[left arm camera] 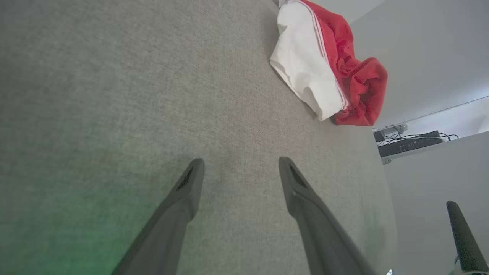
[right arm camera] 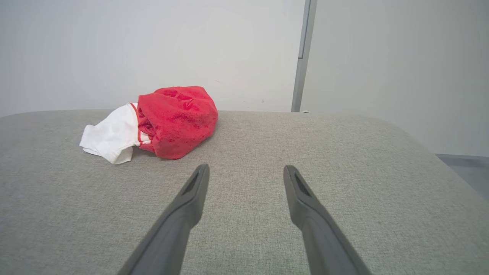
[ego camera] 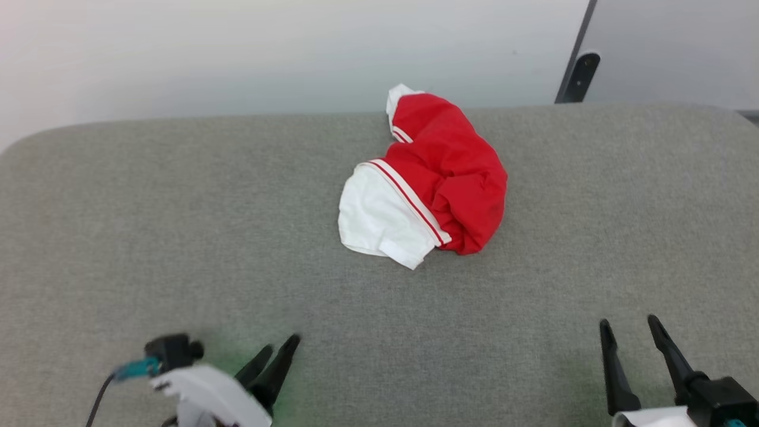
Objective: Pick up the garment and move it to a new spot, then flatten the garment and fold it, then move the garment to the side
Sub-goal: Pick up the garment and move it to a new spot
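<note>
Both our left gripper [ego camera: 281, 345] and right gripper [ego camera: 628, 321] stand wide open, holding nothing, at the near side of the grey padded surface [ego camera: 178, 225]. We see the garment [ego camera: 439, 172] lying crumpled well ahead, between them, near the far edge.

Left end effector [ego camera: 281, 344]: two long, dark grey left fingers [left arm camera: 179, 214] that taper to blunt tips, with a ribbed slot inside each tip.
Right end effector [ego camera: 628, 321]: matching slim, matt dark right fingers [right arm camera: 305, 214].
Left wrist shell [ego camera: 207, 391]: pale white, rounded casing.
Plug [ego camera: 133, 369]: teal, fitted to a small black box [ego camera: 173, 351].
Cable [ego camera: 98, 400]: thin and dark, running from the plug.
Right wrist shell [ego camera: 652, 418]: white edge beside a black bracket [ego camera: 720, 394].
</note>
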